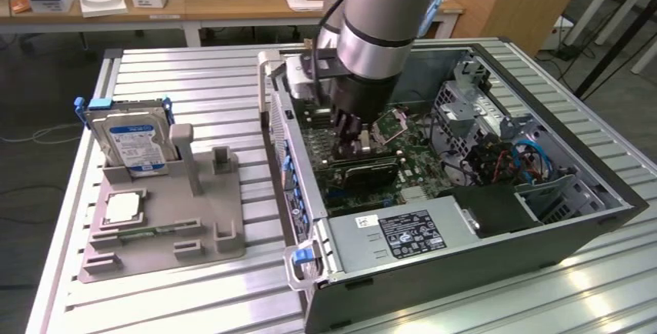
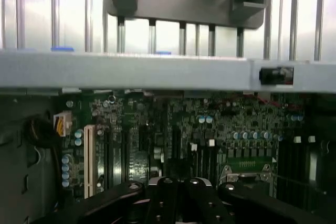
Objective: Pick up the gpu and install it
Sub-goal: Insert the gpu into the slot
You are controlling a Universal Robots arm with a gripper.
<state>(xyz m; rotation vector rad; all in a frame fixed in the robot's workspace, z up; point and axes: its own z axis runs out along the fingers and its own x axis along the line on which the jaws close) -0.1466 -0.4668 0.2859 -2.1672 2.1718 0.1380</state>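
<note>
1. Looking at the gripper (image 1: 355,140): lowered into the open computer case (image 1: 575,234), just above the motherboard (image 1: 411,161).
2. Closed all the way in the wrist view, black fingers (image 2: 163,195) pressed together over the motherboard (image 2: 157,124); cannot tell whether any card is pinched between them.
3. As for the gpu: cannot tell where it is, whether in the grip or in a slot.
4. To the left of the gripper (image 2: 178,192) in the wrist view: a beige expansion slot (image 2: 88,156) and, beyond it, the grey case wall (image 2: 131,72).
5. At 6 o'clock of the gripper in the exterior view: the power supply (image 1: 405,234), lying in the case's near corner.
6. At 9 o'clock of the case, on the ribbed metal table (image 1: 205,80): a grey parts tray (image 1: 221,226).
7. At the tray's 11 o'clock corner: a hard drive (image 1: 134,141) standing upright, blue label outward.
8. Toward the tray's 7 o'clock: a processor chip (image 1: 121,207) lying flat, with a green memory stick (image 1: 154,232) just beside it.
</note>
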